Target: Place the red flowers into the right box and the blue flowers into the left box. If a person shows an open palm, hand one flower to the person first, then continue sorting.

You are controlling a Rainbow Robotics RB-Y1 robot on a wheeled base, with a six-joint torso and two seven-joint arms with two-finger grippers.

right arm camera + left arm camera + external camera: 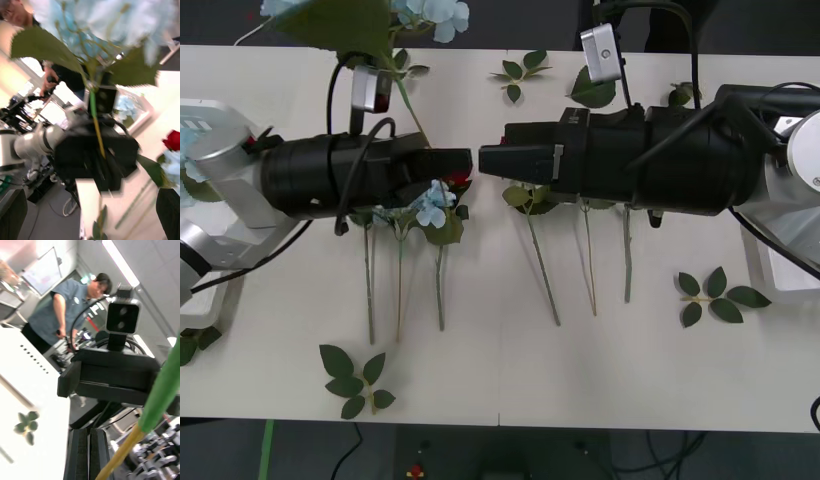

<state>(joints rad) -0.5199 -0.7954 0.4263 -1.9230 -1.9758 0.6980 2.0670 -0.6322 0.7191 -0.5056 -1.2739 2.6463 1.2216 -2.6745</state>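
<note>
The blue flowers (430, 205) lie partly on the white table (500, 370) and partly off it. The left box (147, 112) shows in the right wrist view behind the left arm, with one pale-blue head resting in it. The right box (786, 270) is a strip of white rim at the 3 o'clock edge of the front view, under the right arm. What it holds cannot be told.

Both arms reach in level from the sides, and their tips are near each other just above the table's centre. The left gripper (460, 160) has its black fingers (80, 453) pressed narrow around the stem of a raised blue flower (435, 12). That stem slants up toward 11 o'clock, carrying a broad green leaf and its head beyond the table's far edge. The right gripper (488, 160) has its fingers spread wide, with nothing between them.

Six stems lie on the table. Three are at 7 o'clock from the centre, with blue petals showing under the left arm. Three are at 5 o'clock, their heads hidden beneath the right arm. Of the red flowers (458, 182), one bloom peeks out just beside the left gripper's tip, touching the blue petals.

Six leaf sprigs (355, 380) are scattered at 7, 4, 12, 8, 11 and 2 o'clock.
</note>
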